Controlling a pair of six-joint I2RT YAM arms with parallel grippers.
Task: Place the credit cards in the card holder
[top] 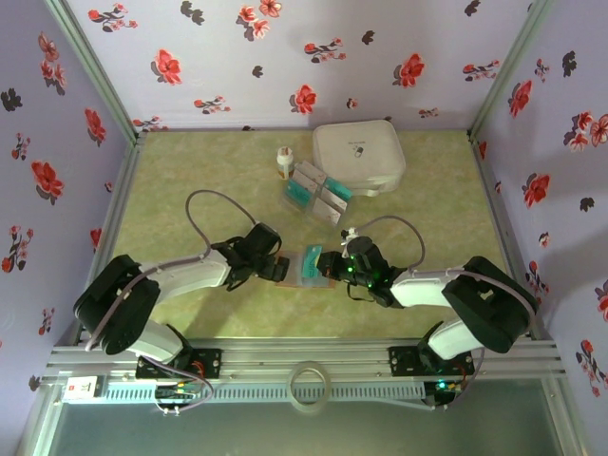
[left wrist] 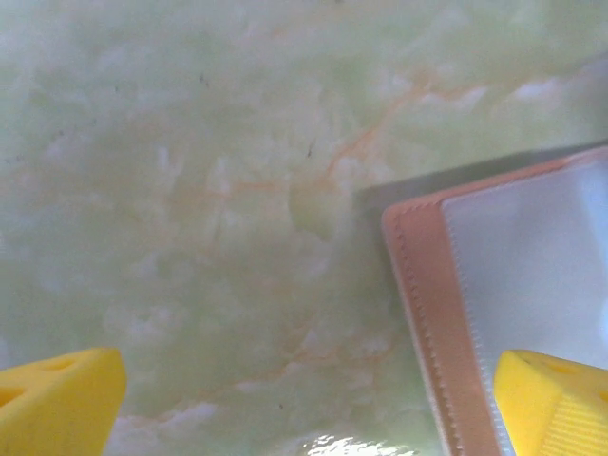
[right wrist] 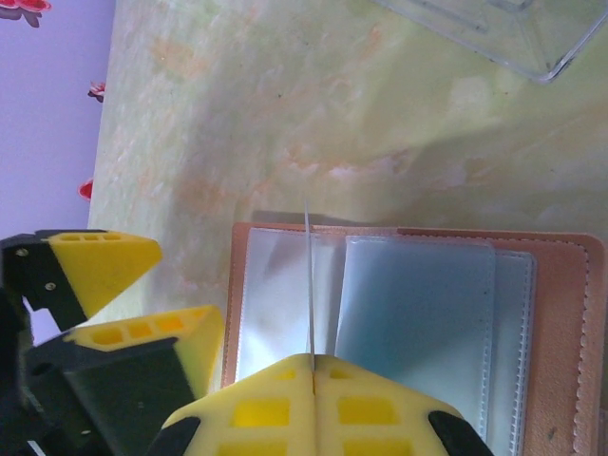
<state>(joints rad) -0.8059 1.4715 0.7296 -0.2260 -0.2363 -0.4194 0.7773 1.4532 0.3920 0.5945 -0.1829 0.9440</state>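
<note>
Card holder (right wrist: pixel 560 332) lay open directly beneath the right gripper (right wrist: pixel 313 372), whose fingers we found pressed together on a thin sheet (right wrist: pixel 309 275) standing edge-on; card or sleeve, we could not tell. Left gripper (left wrist: pixel 306 394) stood wide apart, one pad over the holder's corner. Loose credit cards (top: pixel 316 193) clustered farther back on the table (top: pixel 190 171), beside a white case (top: pixel 359 155).
</note>
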